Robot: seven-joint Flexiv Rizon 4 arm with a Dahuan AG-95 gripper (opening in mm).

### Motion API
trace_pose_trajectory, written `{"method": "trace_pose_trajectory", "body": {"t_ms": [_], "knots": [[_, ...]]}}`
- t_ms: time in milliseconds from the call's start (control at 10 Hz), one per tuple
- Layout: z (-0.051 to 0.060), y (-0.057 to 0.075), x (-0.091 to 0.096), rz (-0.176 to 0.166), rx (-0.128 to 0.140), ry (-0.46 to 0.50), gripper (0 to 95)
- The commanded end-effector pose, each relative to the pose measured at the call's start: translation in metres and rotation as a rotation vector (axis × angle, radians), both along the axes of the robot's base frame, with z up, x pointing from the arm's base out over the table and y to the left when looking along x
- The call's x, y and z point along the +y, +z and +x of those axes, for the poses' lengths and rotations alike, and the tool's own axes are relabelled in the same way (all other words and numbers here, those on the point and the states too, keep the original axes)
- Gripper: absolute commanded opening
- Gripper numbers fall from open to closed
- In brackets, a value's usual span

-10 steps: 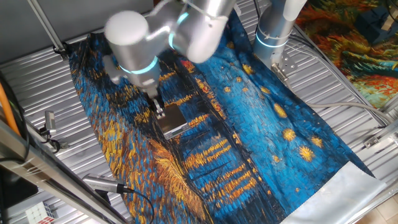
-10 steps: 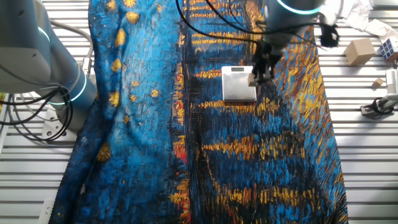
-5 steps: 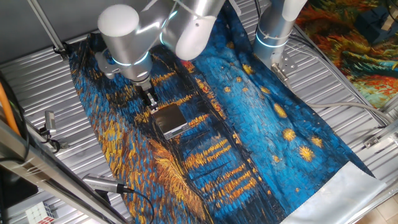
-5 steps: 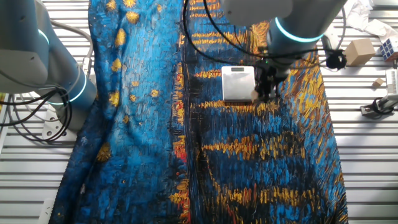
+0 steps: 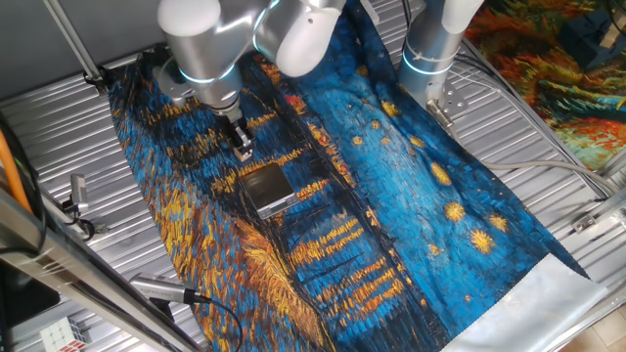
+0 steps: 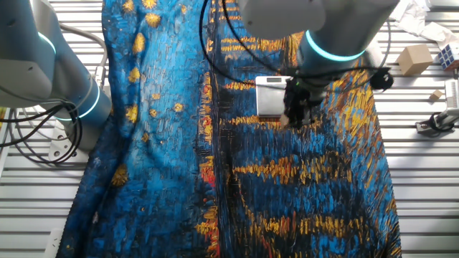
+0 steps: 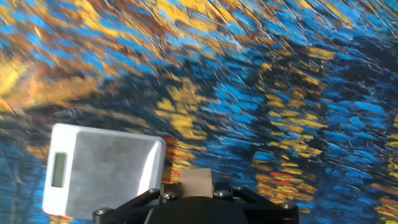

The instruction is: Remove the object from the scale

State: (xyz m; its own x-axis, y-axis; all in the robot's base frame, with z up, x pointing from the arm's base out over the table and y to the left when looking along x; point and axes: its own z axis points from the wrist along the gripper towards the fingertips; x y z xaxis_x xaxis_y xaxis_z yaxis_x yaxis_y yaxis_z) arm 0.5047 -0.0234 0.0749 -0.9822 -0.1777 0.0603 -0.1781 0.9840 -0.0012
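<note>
The pincer [image 5: 241,149] was pointed downward beside the scale [image 5: 267,189], past one of its edges and over the cloth [image 5: 391,196] rather than over the platform. It was seen clenched on the cube [image 7: 195,182]: in the hand view the small tan block was held between the fingers at the bottom of the picture, just beside the near corner of the scale [image 7: 102,171] and clear of its top. In the other fixed view the pincer [image 6: 295,117] was set at the lower right corner of the scale [image 6: 270,97]; whether the cube touched the cloth could not be told.

The arm was bent above the pincer, its silvery wrist joint [image 5: 201,44] with a glowing blue-green ring held directly over the fingers, and the thick links were run back toward the upper edge of the picture.

The scale was lying flat on the cloth, nothing resting on its top. A small dark display window [image 7: 59,169] was set along one side of it. The platform was shown as thin and square with rounded corners, dark in one fixed view, pale in the other and brushed and silvery in the hand view.

The cloth was printed with blue, yellow and orange brush-like strokes and was spread with folds over the ribbed metal surface [image 5: 59,127]. A second arm's base [image 5: 430,49] was standing at the cloth's far edge. A tan box [image 6: 414,59] was lying on the surface, well apart from the scale.
</note>
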Motion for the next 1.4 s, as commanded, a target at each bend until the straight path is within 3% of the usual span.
{"method": "trace_pose_trajectory", "body": {"t_ms": [100,400,800,900,1000,1300,1400], "knots": [[-0.003,0.0,0.0,0.001,-0.001,-0.014,38.0],[-0.005,0.001,-0.001,0.012,-0.015,0.01,95.0],[-0.005,0.001,-0.001,0.013,-0.024,0.026,95.0],[-0.004,0.002,-0.001,0.018,-0.032,0.03,76.0],[0.0,0.005,-0.001,0.017,-0.032,0.013,0.0],[0.015,0.013,0.004,0.021,-0.014,0.038,0.0],[0.026,0.017,0.015,0.018,-0.01,0.04,0.0]]}}
